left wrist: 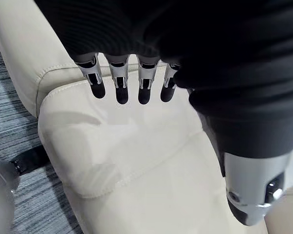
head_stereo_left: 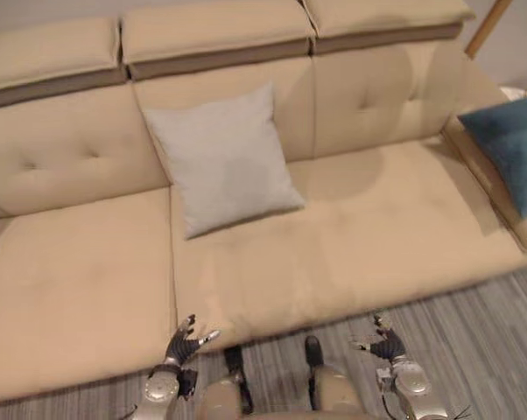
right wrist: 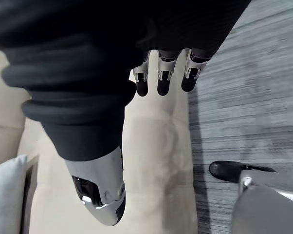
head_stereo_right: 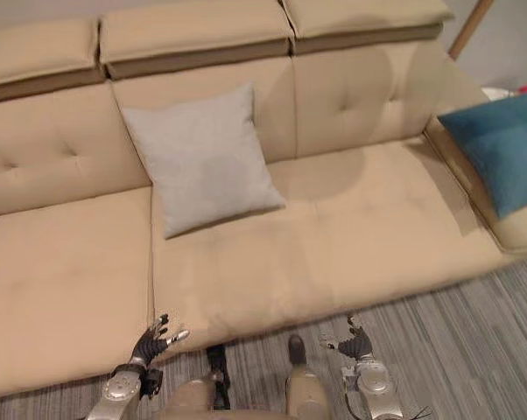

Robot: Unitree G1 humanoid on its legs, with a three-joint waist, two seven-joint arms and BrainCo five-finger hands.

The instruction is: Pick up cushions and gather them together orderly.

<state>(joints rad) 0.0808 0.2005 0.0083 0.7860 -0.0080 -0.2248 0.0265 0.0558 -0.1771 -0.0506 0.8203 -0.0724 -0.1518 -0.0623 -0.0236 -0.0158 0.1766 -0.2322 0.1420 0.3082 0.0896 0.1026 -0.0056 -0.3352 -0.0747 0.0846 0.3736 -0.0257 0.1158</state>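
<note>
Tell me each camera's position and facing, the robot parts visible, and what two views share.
Left eye: head, looking down at sofa, grey cushion, blue cushion; left robot hand and right robot hand low, open.
Right eye: same, slightly offset.
Left wrist: along its robot hand onto sofa edge.
Right wrist: along its robot hand; sofa, floor.
Shared: grey cushion, eye views and right wrist.
</note>
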